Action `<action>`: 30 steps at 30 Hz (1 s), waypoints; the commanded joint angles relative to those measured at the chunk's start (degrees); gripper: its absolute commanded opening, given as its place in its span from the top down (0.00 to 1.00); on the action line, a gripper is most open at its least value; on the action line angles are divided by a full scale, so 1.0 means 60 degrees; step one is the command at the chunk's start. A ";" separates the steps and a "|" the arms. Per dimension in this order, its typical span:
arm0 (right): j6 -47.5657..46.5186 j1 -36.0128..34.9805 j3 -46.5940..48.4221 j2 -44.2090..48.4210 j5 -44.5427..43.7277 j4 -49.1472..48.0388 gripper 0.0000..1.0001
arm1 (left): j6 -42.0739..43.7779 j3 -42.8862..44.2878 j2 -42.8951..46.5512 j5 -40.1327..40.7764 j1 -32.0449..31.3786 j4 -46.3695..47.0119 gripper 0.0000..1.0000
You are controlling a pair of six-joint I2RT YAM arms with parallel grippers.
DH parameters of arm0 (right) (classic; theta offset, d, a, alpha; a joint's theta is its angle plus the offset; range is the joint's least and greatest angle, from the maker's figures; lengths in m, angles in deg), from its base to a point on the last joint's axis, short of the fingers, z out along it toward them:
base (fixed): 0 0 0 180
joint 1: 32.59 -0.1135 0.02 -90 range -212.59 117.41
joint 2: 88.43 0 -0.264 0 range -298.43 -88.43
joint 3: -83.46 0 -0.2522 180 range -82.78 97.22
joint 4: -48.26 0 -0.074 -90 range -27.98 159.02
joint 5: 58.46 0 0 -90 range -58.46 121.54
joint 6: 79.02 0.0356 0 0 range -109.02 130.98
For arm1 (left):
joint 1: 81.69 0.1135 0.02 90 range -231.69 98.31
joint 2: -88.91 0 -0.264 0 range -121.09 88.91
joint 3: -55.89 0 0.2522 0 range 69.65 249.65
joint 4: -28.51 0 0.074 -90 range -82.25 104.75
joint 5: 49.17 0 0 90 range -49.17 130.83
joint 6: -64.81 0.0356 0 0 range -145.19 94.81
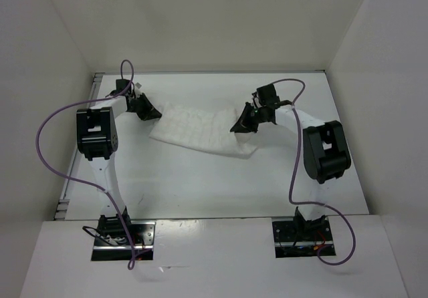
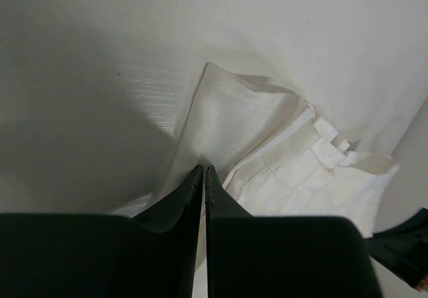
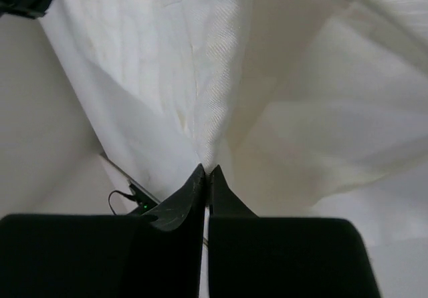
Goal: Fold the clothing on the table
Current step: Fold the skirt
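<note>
Plain matte white walls (image 1: 214, 17) at back and both sides, soft even light.

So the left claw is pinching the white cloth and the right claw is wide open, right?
Not quite. The right claw is shut too, pinching the cloth, as the right wrist view shows. The left claw does pinch the white cloth.

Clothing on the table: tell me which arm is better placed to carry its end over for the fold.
Probably right: the right gripper is shut on the clothing, fabric rising steeply around it, while the left gripper pinches only a thin, flat corner.
</note>
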 commanded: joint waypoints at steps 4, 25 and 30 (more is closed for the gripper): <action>0.0224 -0.0389 -0.0428 0.1956 -0.0186 0.0581 1.00 | 0.0218 -0.0041 -0.0061 0.0131 -0.0051 -0.0010 0.90; 0.1542 -0.1121 -0.1147 0.4532 -0.5078 0.4241 0.50 | 0.0394 0.0061 0.1695 0.0247 -0.0051 -0.0186 0.77; 0.1879 -0.1121 -0.2446 0.5428 -0.4174 0.4112 0.34 | 0.0862 0.0500 0.2459 -0.0482 -0.0533 -0.0801 0.67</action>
